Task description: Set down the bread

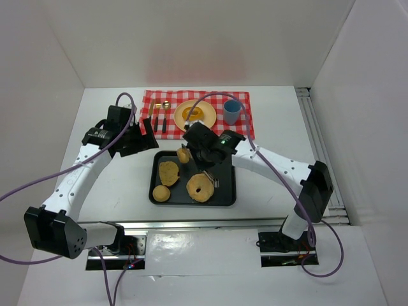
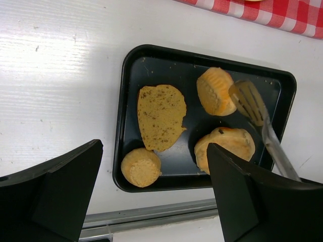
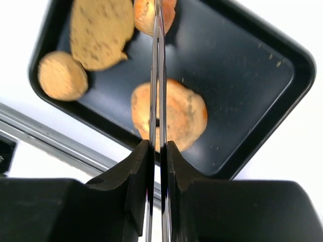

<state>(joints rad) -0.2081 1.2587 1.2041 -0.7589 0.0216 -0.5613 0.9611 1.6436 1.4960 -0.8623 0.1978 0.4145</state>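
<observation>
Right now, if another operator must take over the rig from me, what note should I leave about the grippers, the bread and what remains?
Left gripper: open, holds nothing, in the air near the far left corner of the black tray.
Right gripper: shut on metal tongs. Their tip is at the round bun; whether it is pinched cannot be told.
Bread: all four pieces are in the tray, namely that bun, a flat slice, a small bun and a large piece.
Yellow plate: on the checkered cloth; something brown lies on it, unclear what.
Done: tongs are at the bun.
Left: lift it and place it, probably on the plate.
</observation>
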